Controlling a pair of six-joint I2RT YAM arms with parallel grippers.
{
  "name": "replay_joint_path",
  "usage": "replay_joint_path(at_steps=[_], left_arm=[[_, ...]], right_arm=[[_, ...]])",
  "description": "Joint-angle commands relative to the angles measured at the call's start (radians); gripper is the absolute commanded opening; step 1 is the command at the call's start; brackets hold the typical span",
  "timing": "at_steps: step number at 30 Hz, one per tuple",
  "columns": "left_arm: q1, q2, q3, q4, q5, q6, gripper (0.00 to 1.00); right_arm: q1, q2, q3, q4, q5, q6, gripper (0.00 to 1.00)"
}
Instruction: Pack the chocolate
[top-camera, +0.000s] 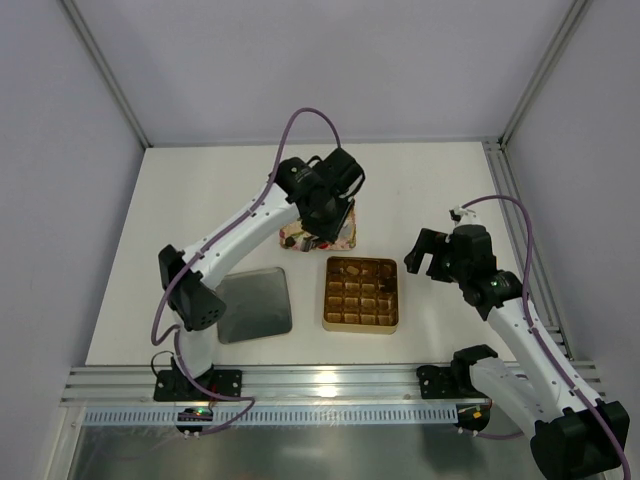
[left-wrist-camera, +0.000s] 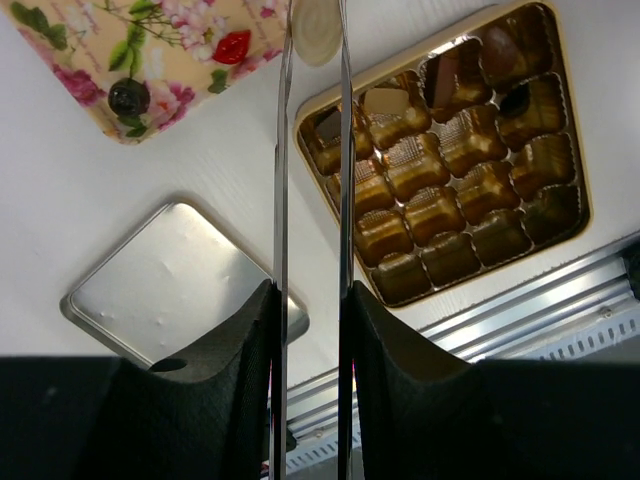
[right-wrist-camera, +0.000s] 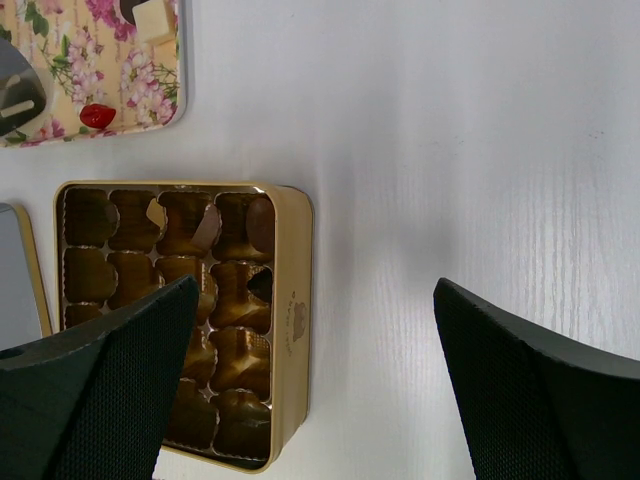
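The left end effector (left-wrist-camera: 314, 18) is closed on a pale round chocolate (left-wrist-camera: 318, 36), pinched between its 2 thin fingers (left-wrist-camera: 283, 150) and partly cut off by the top edge of the left wrist view. From above, that arm hides most of the floral tray (top-camera: 345, 240). A red piece (left-wrist-camera: 232, 46) and a dark round piece (left-wrist-camera: 129, 96) lie on the tray, the rest of which is out of frame. The gold box (top-camera: 361, 322) holds a few chocolates in cells near the tray, though glare blurs the count. The right end effector (right-wrist-camera: 315, 288) gapes wide and empty over the white surface (right-wrist-camera: 450, 150) beside the box. A silver lid (top-camera: 255, 305) lies flat.
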Motion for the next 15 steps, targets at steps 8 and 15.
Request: replay_joint_path(at_steps=[8, 15], left_arm=[[-0.179, -0.083, -0.025, -0.006, -0.029, -0.088, 0.33], [-0.248, -0.096, -0.086, 0.003, -0.043, -0.117, 0.33]], right_arm=[[0.001, -0.017, 0.037, 0.000, -0.001, 0.018, 1.00], [0.001, -0.033, 0.028, -0.009, 0.002, 0.023, 1.00]])
